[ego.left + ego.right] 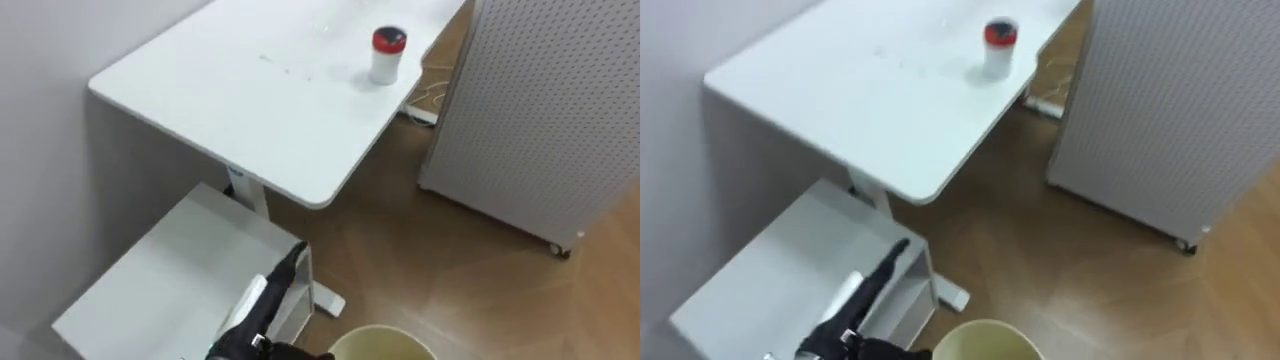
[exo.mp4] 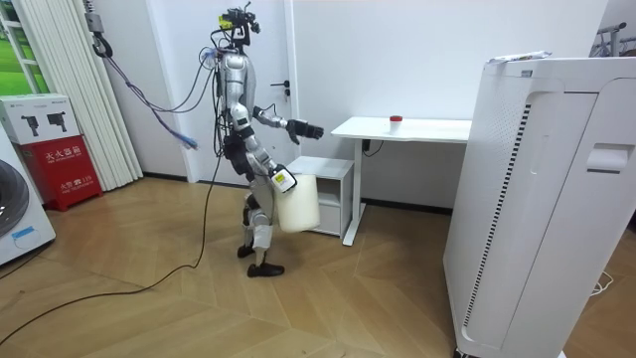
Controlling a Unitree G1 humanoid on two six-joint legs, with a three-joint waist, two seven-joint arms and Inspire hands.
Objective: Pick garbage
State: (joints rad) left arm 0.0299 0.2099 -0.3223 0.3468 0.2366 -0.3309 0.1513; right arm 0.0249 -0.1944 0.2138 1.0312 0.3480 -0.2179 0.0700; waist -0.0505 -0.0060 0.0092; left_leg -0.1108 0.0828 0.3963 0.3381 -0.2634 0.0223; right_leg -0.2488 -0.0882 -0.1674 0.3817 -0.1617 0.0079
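A white desk (image 1: pixel 250 110) stands against a white wall (image 2: pixel 447 50) on wood flooring (image 1: pixel 450 270) (low white cabinet (image 1: pixel 170 280) beside it).

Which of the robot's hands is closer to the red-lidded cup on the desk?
Left. The left hand stretches forward at desk height, short of the red-lidded cup; the right hand hangs lower and farther back, at the rim of the cream bin.

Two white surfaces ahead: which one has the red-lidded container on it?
The taller table: the red-lidded container stands upright about midway along it. The low cabinet beside the table's leg is the one below the left hand, whose fingers are straight.
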